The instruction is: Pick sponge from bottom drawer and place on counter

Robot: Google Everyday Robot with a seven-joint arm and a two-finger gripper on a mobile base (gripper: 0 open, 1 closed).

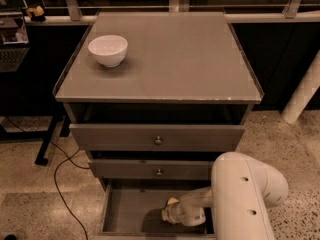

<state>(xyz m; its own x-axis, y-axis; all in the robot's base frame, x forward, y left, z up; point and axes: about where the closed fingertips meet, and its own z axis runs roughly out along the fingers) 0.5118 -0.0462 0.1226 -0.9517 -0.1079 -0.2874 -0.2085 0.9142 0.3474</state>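
- Your gripper is down in the bottom drawer; you cannot tell whether it is clenched.
- The sponge seems to touch its tip, on the far side; the surface lies well above.

Smooth, rounded off-white arm, a fat tube with two small dark holes; its pale, cream-tipped claw sits inside the bottom drawer.

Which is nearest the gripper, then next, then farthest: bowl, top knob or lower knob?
The gripper is down in the bottom drawer.
1. Lower knob, just above it.
2. Top knob, higher up.
3. Bowl, far up on the counter, left.
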